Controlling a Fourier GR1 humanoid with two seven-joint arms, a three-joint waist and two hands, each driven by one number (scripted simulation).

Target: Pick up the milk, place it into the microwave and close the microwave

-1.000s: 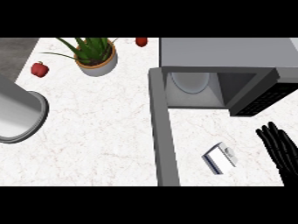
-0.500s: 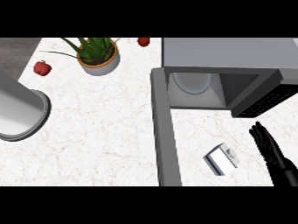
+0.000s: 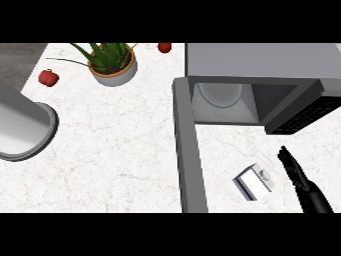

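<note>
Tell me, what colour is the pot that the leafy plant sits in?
The pot is pale grey with a tan rim, seen in the head view.

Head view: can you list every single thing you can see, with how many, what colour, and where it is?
Microwave: one, grey, back right of the counter, its door swung open toward the front.
Plate: one, white, inside the microwave.
Milk carton: one, white and grey, lying on the counter in front of the microwave, right of the open door.
Potted plant: one, green leaves in a pale pot, back centre.
Red fruits: two, one at back left, one at the back edge right of the plant.
Counter: one, white marble.
Large cylinder: one, grey, left side.
Right hand: one, black, fingers straight, just right of the milk carton.
</note>
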